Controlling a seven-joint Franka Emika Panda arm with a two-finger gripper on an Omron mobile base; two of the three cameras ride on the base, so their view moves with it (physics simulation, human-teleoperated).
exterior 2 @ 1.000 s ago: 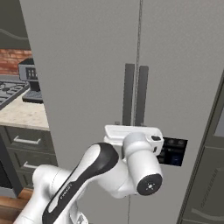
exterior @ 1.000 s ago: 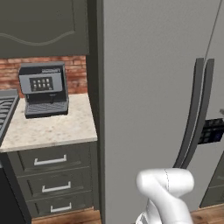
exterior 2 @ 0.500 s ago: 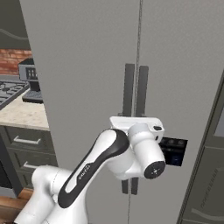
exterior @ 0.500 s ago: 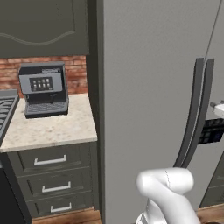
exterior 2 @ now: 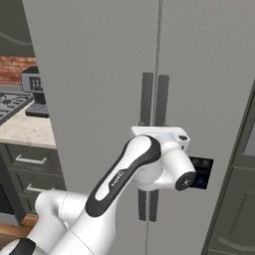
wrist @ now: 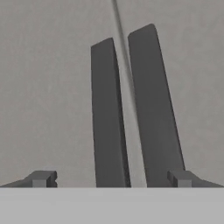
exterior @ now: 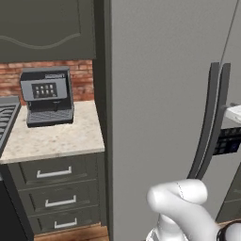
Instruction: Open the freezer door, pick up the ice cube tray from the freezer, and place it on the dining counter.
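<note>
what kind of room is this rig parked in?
A home-style kitchen, rendered. A tall light-grey freezer with dark vertical bar handles stands beside a beige speckled counter over silver-handled drawers. A coffee machine sits on it against a red brick backsplash.

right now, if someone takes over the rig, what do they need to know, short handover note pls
Gripper: open, empty, facing the two dark bar handles with both between its fingertips; no contact visible.
Freezer door: shut, the left-hand light-grey panel; its handle is the left bar, just left of the seam between the doors.
Other door's handle sits right of the seam, next to it.
Ice cube tray: presumably inside behind the shut door.
Short counter with the coffee machine is to the left.
Done: arm brought up to the handles.
Left: grasp the handle, pull the door open, take the tray, carry it to the dining counter.
</note>
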